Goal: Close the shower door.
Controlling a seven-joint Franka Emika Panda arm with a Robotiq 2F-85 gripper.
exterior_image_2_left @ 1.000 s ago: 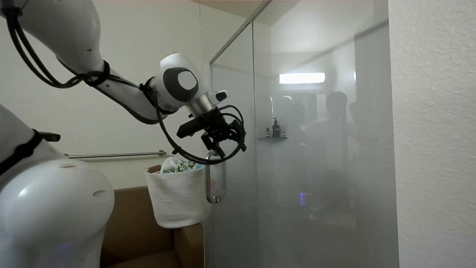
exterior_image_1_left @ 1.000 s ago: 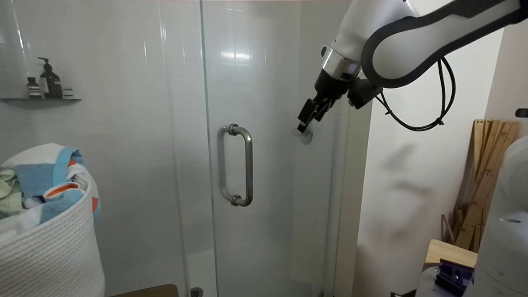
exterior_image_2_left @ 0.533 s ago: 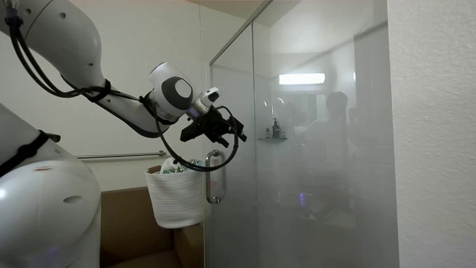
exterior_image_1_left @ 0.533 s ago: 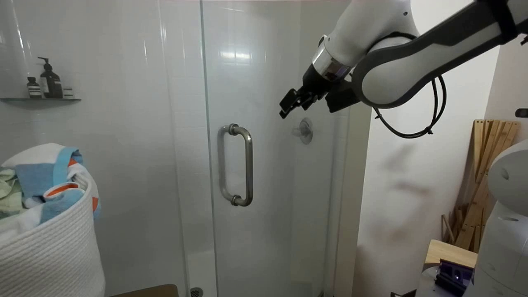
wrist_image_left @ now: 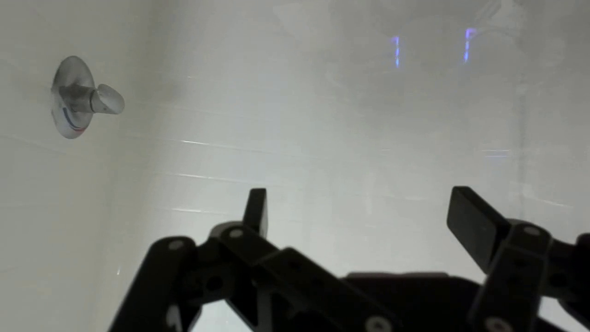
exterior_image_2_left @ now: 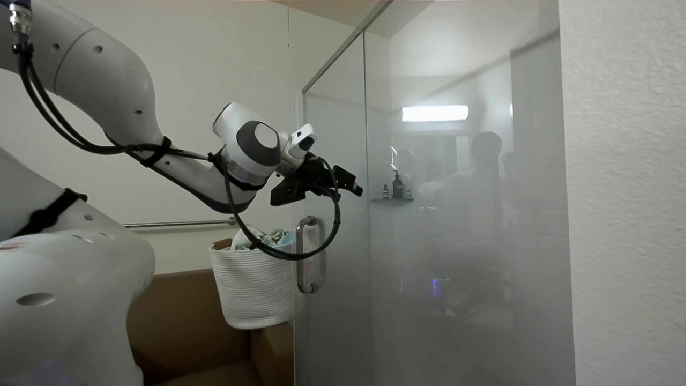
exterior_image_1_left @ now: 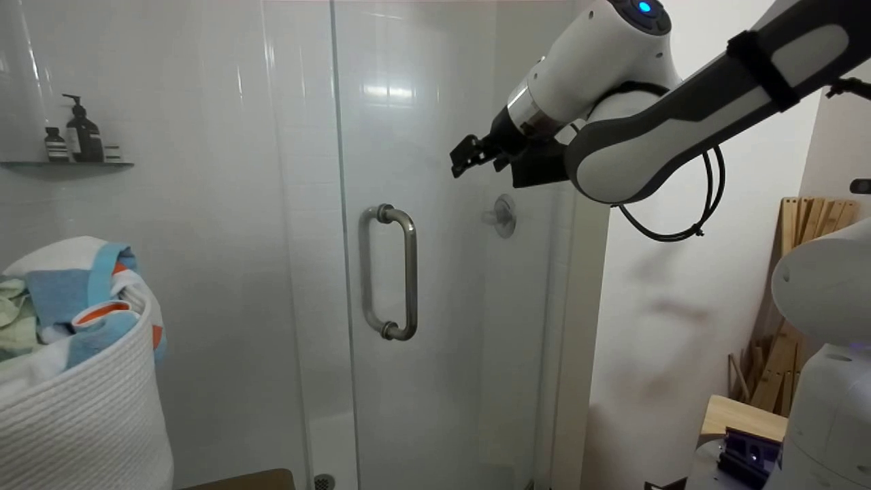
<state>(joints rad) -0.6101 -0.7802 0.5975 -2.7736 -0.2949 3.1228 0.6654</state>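
We see the shower door, a tall clear glass panel, approx. ctr. in an exterior view, w/ its vert. metal handle near the left edge as seen. The gripper, its fingers spread wide apart in the wrist view, hangs in front of the door, higher than the handle; we can't tell if it touches the glass. Behind glass: a shower valve, plus a small shelf w/ dark bottles. A white woven basket of cloths shows in both exterior views.
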